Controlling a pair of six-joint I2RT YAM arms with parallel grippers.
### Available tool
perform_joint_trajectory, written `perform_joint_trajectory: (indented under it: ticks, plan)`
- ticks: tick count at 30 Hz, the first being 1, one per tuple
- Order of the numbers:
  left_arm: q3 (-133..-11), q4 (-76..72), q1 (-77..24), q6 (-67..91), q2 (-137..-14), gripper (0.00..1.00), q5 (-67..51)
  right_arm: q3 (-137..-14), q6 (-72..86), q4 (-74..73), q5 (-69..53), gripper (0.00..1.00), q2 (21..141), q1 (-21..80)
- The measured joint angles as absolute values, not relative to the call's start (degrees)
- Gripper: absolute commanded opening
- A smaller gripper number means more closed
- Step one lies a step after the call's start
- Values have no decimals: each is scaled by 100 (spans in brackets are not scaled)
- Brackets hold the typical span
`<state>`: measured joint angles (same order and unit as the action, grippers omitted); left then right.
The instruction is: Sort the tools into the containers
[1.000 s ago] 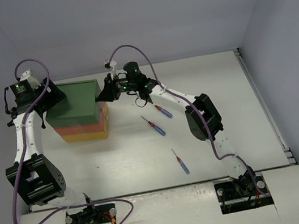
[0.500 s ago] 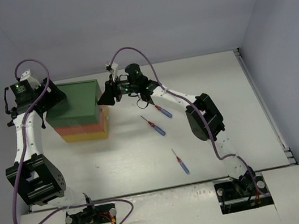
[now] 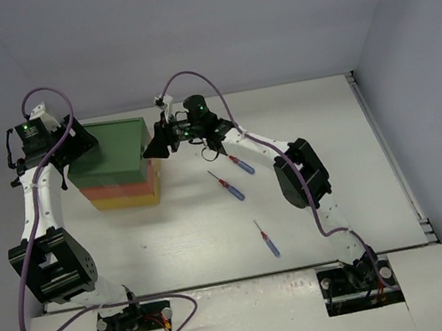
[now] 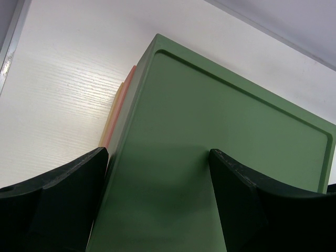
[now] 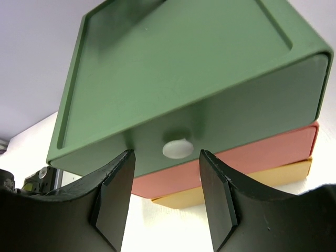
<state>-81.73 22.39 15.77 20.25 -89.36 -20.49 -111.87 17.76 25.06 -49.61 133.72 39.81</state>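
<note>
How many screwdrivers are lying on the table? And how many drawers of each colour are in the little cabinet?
Screwdrivers: 3
Green drawer: 1
Orange-red drawer: 1
Yellow drawer: 1
Total: 6

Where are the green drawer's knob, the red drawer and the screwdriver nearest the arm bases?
knob (image 5: 177,148), right wrist view, centre of its white face.
red drawer (image 5: 268,152), right wrist view, its front wall.
screwdriver (image 3: 266,239), top view, mid-length, at the handle's upper end.
</note>
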Motion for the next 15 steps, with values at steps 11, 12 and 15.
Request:
perform_joint_trajectory:
  ticks: [11,12,15]
  plan:
    - [-8173,2242,1577,2025,-8936,74,-2051,-11520,1797,2507,-5036,21,13571,3950]
    - [-8173,2243,1577,2025,-8936,74,-2051,-11520,1796,2508,-5035,17,13577,3947]
    - [-8173,2241,1577,2025,-8936,74,-2051,-11520,1798,2506,-5037,8,13579,3944]
